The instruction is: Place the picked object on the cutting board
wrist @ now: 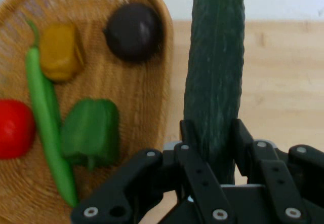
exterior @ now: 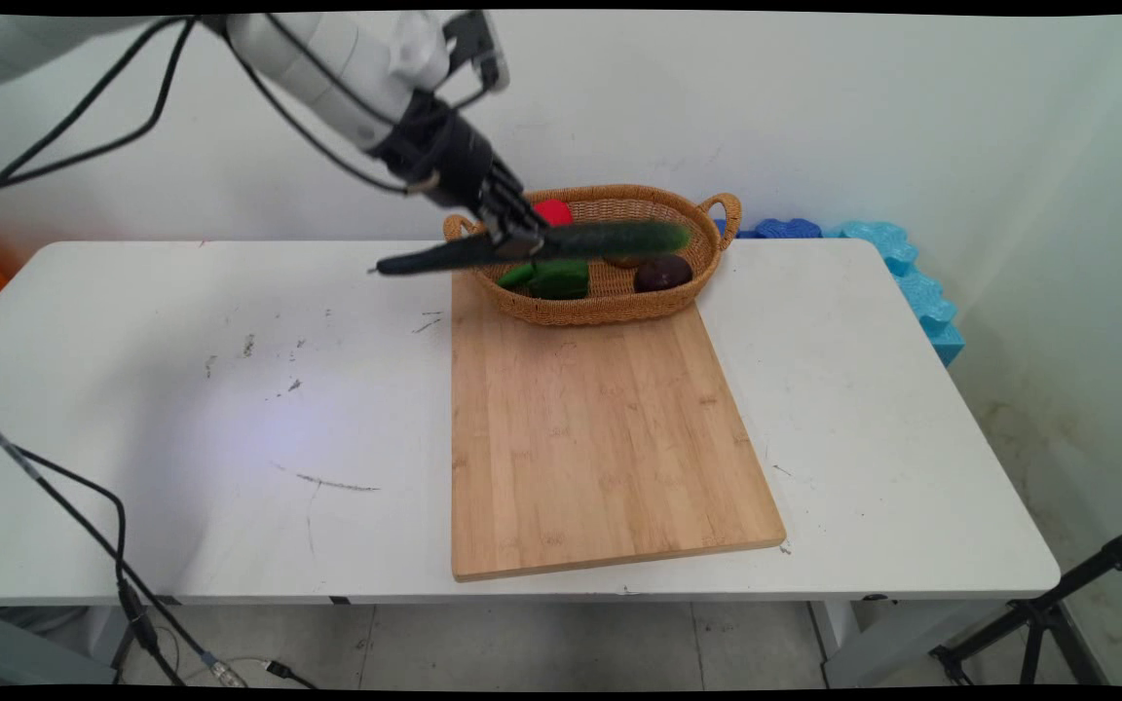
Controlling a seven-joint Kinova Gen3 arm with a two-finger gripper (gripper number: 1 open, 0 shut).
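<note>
My pincer (exterior: pixel 519 240) squeezing a long dark cucumber (exterior: pixel 561 243) up in the air, over the basket (exterior: pixel 610 304) at the table's (exterior: pixel 181 389) 12 o'clock side, green pepper (wrist: pixel 91 133) and red tomato (wrist: pixel 14 127) inside, wooden board (exterior: pixel 600 438) just beside it at 6 o'clock

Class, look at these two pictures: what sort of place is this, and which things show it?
Probably a robot lab's mock kitchen: a cutting board on a plain white table, a wicker basket of vegetables, and a gripper holding a cucumber.

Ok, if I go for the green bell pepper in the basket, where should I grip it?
Take the green bell pepper across its blocky body from above. It lies in the basket with a long green chili alongside, so keep one finger off that side. The end effector already holds the cucumber.
</note>
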